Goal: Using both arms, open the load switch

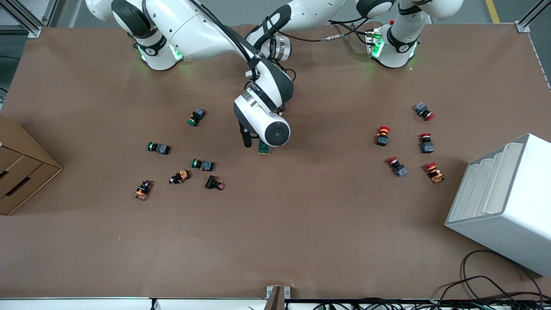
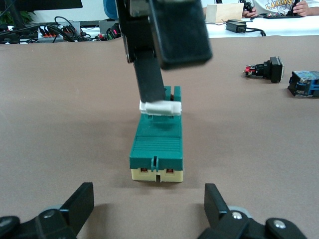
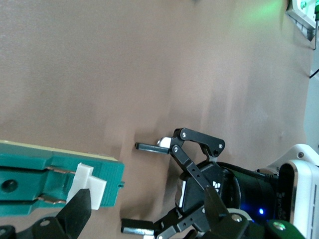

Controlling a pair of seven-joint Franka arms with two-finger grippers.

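The load switch, a dark green block on a cream base, lies mid-table under the right arm's wrist. In the left wrist view it points end-on at the camera, its white tab on top. My right gripper hangs over it, open; one finger rests against the white tab. The right wrist view shows the switch body beside the right gripper. My left gripper sits low at the switch's end toward the bases, open and apart from it; it also shows in the right wrist view.
Green-capped push-buttons and orange-bodied parts lie toward the right arm's end. Red mushroom buttons lie toward the left arm's end, near a white rack. A cardboard box stands at the right arm's end.
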